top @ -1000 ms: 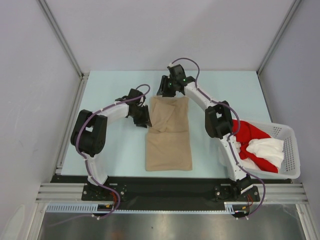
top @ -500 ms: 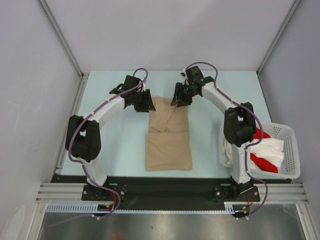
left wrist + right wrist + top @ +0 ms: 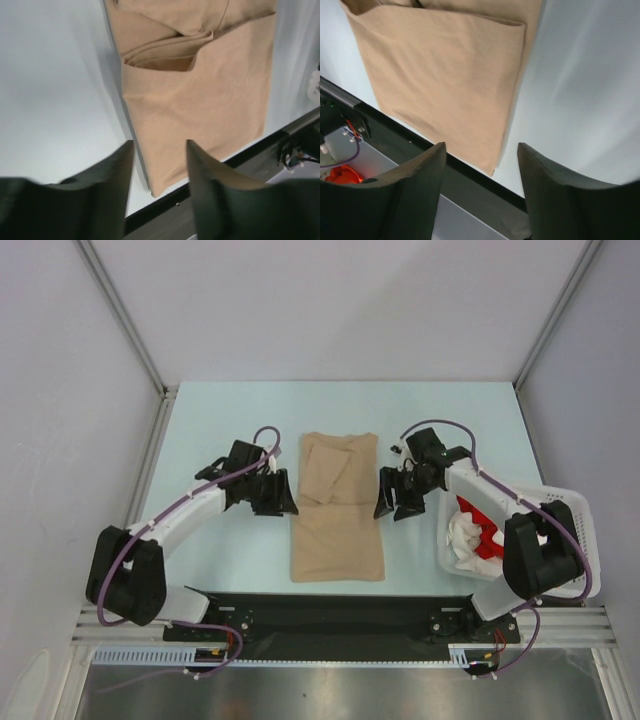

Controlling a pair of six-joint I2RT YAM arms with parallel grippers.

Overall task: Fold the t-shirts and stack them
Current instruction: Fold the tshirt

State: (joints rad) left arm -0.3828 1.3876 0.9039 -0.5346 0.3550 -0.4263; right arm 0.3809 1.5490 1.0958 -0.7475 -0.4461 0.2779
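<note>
Both tools are empty right now: the left gripper (image 3: 159, 147) and right gripper (image 3: 481, 147) each have their jaws parted with nothing between them, only cloth and table in the gap. The beige t-shirt (image 3: 338, 510) lies mid-table (image 3: 220, 430) as a long narrow strip. Its far end is doubled over on itself and its near hem sits close to the black rail (image 3: 330, 605). From overhead we sit one on each side of it at about mid-length, left just beside the left edge, right just off the right edge. The red shirt (image 3: 484, 517) and white shirt (image 3: 462, 536) are bunched in the basket (image 3: 582, 530) on the right, not yet folded. Our read is that the next step is the cross fold, near half over far half. To do it well we go down to the two long edges at about mid-length together and pinch every layer at each long edge, not just the top ply. We lift level and keep the cloth taut between us so the strip doesn't skew. We lay the hem square on the doubled end and let go only once it lies flat. The main risk is dragging the lower layers out of line.
</note>
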